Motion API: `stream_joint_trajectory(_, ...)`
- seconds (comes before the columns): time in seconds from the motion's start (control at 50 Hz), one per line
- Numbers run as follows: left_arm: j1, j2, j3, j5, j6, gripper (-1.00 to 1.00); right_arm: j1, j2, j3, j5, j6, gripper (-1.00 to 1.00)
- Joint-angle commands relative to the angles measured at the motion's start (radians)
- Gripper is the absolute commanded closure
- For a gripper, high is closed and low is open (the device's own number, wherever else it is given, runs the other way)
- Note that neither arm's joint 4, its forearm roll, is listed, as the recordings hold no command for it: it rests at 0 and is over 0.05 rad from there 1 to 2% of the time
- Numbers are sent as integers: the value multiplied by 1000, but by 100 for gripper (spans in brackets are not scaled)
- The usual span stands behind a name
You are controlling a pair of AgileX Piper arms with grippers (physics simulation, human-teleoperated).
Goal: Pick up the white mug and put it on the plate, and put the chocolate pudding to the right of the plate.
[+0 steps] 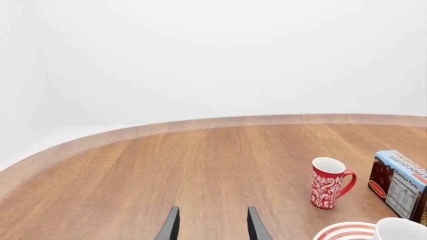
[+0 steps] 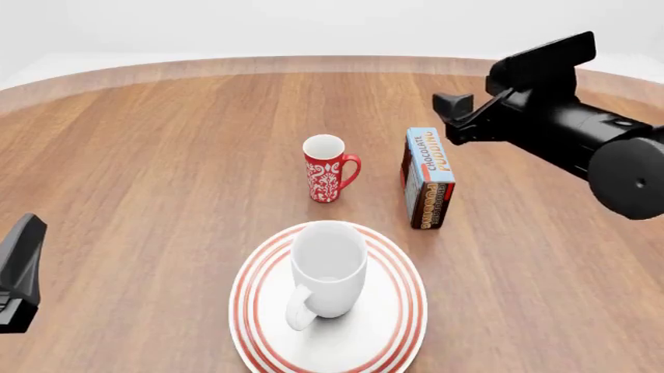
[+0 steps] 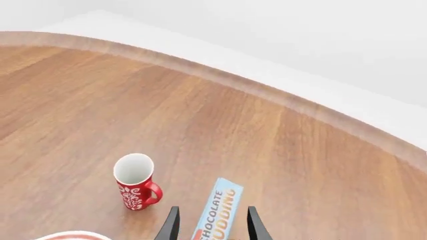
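The table (image 2: pixel 155 155) holds the plate (image 2: pixel 400 311), its near edge cut off, with the white mug (image 2: pixel 330 268) upright on it. The chocolate pudding (image 2: pixel 428 179) stands behind the plate's right side, below the right gripper (image 3: pixel 212 225), jaws parted and empty. The left gripper (image 1: pixel 212 225) is likewise open, mostly cropped.

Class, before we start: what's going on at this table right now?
Two robot arms are tidying a wooden table. The white mug already stands upright on the plate. The right gripper is open, hovering above the chocolate pudding, which stands on edge behind the plate, beside the red mug. The left gripper is open, holds nothing and hangs off to the left.
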Motion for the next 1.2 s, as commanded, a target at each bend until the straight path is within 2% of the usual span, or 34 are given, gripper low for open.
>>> stream_joint_trajectory(0.02, 0, 4, 0, -4, -2, -100, -1, 58, -55, 43, 61, -100)
stream_joint_trajectory(0.34, -3, -5, 0, 5, -6, -100, -45, 103, -107, 99, 163, -100)
stream_joint_trajectory(0.7, -3, -5, 0, 5, -9, -100, -76, 123, -121, 106, 185, -100)
stream_joint_trajectory(1.2, -3, -9, 0, 9, -10, -100, -85, 195, -161, 124, 255, -100)
